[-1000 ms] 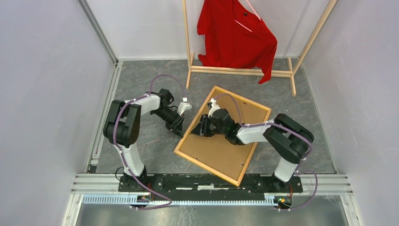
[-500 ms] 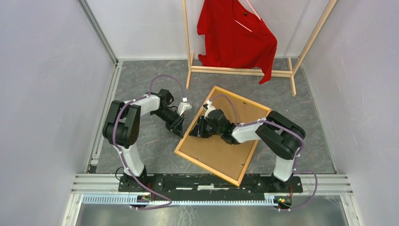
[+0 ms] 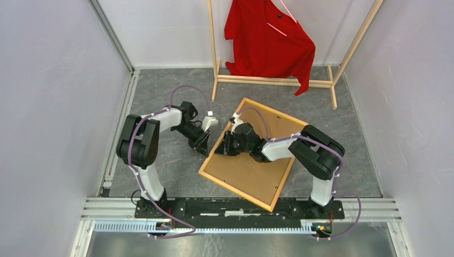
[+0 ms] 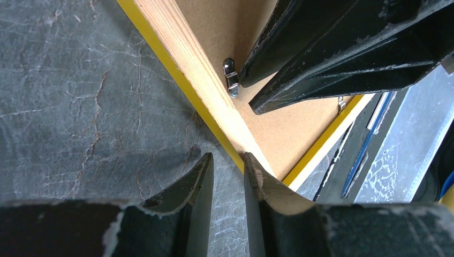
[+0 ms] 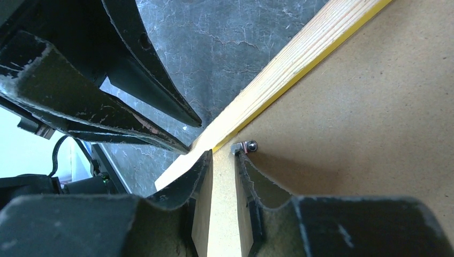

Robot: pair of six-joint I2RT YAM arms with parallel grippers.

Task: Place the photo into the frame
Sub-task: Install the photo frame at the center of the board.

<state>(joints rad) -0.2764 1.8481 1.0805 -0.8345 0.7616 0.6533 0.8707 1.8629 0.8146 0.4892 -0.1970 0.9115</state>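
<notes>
The frame (image 3: 234, 191) lies face down on the grey floor, its light wood back up and a yellow edge showing. The brown backing board (image 3: 251, 174) fills it. The photo is hidden. My left gripper (image 3: 202, 143) is low at the frame's left rim (image 4: 198, 69), jaws slightly apart over bare floor, one fingertip (image 4: 251, 163) against the wood. My right gripper (image 3: 225, 145) is over the backing board (image 5: 364, 107) just inside that rim (image 5: 289, 64), jaws slightly apart and empty, one fingertip (image 5: 240, 156) touching a small metal clip (image 5: 245, 146). The clip also shows in the left wrist view (image 4: 231, 76).
A wooden clothes rack (image 3: 273, 81) with a red shirt (image 3: 267, 43) stands at the back, just beyond the frame's far corner. Grey walls close in left and right. A metal rail (image 3: 241, 206) runs along the near edge by the arm bases.
My right gripper has moved slightly left and down at the frame's left rim, beside the clip. My left gripper has stayed in place.
</notes>
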